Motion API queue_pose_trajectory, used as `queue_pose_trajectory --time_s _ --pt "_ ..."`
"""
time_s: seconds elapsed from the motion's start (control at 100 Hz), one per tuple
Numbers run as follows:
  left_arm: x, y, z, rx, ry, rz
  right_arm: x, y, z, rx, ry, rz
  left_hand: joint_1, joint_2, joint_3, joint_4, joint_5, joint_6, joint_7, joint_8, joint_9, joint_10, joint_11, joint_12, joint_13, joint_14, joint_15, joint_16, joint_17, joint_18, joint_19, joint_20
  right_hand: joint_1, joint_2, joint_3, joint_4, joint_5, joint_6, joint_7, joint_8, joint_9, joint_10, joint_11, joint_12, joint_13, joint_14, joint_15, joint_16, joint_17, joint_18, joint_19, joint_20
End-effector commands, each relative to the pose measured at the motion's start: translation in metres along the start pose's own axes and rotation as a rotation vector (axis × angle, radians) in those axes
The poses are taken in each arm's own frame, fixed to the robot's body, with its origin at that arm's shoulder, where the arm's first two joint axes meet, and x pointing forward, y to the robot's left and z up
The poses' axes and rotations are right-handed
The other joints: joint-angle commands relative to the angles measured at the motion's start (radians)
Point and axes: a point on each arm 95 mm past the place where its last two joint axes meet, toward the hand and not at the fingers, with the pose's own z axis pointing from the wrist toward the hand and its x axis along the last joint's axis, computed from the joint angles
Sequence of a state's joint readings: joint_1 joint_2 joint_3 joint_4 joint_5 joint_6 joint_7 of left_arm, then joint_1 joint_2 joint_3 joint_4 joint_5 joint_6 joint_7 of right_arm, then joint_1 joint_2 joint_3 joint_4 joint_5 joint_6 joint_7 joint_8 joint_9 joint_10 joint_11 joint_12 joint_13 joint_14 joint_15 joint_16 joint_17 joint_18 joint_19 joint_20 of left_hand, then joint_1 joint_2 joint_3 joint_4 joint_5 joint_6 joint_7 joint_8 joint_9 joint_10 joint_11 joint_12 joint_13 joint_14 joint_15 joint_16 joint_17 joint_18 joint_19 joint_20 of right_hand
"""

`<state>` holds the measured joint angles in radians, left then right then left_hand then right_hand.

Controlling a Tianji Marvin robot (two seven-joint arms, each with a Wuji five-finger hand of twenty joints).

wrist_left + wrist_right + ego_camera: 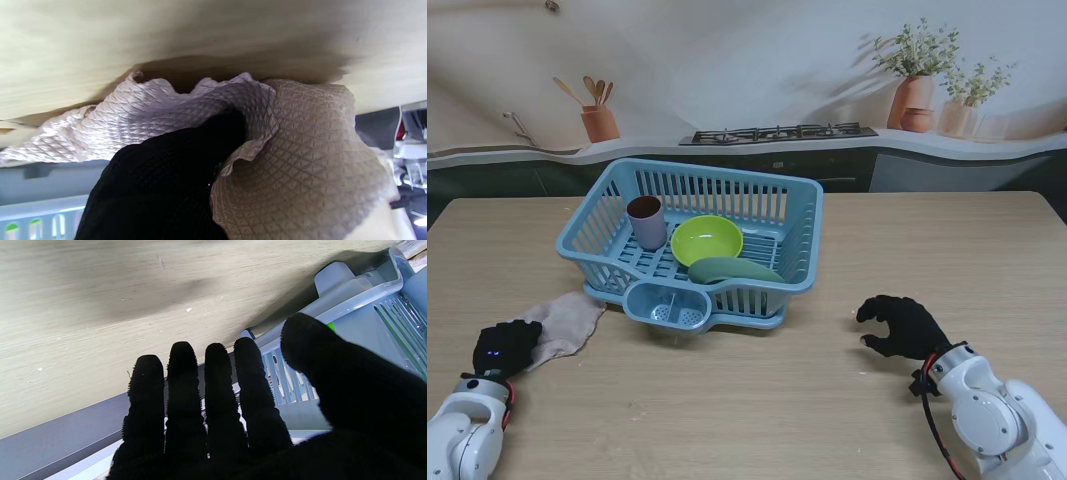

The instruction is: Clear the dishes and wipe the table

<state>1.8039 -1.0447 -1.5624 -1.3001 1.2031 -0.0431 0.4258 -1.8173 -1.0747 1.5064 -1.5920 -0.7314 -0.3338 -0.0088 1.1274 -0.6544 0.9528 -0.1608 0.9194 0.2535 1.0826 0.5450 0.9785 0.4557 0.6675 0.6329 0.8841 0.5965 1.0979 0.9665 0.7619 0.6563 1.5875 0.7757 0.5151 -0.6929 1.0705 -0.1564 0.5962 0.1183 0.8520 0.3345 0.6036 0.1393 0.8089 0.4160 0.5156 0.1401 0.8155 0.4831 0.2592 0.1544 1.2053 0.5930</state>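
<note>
left hand [505, 346] clenched on cloth [565, 322], table [757, 400] 8 o'clock | right hand [905, 326] spread, empty, 4 o'clock | cup [646, 221], bowl [707, 240], plate [735, 270] sat in rack [799, 215], centre

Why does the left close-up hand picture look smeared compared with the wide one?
Stand view: sharp, evenly lit, soft shadows. Left wrist view: table streaked and blurred, cloth weave crisp, left hand a featureless black. Right wrist view: table grain fairly sharp, dark shadow beside the rack, right hand silhouetted.
</note>
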Motion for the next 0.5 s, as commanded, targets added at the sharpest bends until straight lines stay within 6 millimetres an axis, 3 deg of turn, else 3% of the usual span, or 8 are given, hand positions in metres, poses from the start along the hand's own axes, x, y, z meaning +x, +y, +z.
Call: queue_pose_trajectory --time_s 0.0,0.24,0.49 --pt "-0.004 0.002 0.007 -0.032 0.017 0.008 0.001 -0.002 0.0 0.016 0.0 -0.005 0.003 -0.009 -0.023 0.009 0.049 -0.05 -0.127 -0.08 0.038 -0.023 -0.004 -0.021 0.007 0.038 -0.005 -0.012 -0.007 0.006 -0.003 0.013 0.006 0.008 0.022 0.023 0.007 0.0 -0.006 -0.006 0.012 0.004 -0.002 -0.013 0.004 0.009 -0.01 -0.005 -0.012 0.011 0.006 -0.007" --pt "-0.004 0.0 0.025 -0.082 0.063 0.017 0.001 -0.002 0.001 0.014 -0.004 -0.012 0.0 -0.01 -0.021 0.01 0.055 -0.055 -0.137 -0.081 0.044 -0.028 -0.016 -0.022 0.012 0.029 -0.013 -0.019 -0.01 0.004 -0.012 0.009 0.005 0.009 0.022 0.023 0.007 0.0 -0.006 -0.006 0.012 0.002 -0.002 -0.013 0.004 0.008 -0.01 -0.004 -0.012 0.01 0.005 -0.007" --pt "0.003 0.007 0.001 -0.128 0.01 0.019 0.001 -0.003 0.0 0.021 -0.005 -0.008 0.003 -0.012 -0.02 0.008 0.056 -0.044 -0.143 -0.081 0.045 -0.021 -0.022 -0.019 0.016 0.038 -0.018 -0.022 -0.01 0.004 -0.012 0.008 0.007 0.009 0.022 0.023 0.007 0.0 -0.006 -0.006 0.011 0.004 -0.003 -0.013 0.004 0.009 -0.01 -0.004 -0.013 0.008 0.005 -0.007"
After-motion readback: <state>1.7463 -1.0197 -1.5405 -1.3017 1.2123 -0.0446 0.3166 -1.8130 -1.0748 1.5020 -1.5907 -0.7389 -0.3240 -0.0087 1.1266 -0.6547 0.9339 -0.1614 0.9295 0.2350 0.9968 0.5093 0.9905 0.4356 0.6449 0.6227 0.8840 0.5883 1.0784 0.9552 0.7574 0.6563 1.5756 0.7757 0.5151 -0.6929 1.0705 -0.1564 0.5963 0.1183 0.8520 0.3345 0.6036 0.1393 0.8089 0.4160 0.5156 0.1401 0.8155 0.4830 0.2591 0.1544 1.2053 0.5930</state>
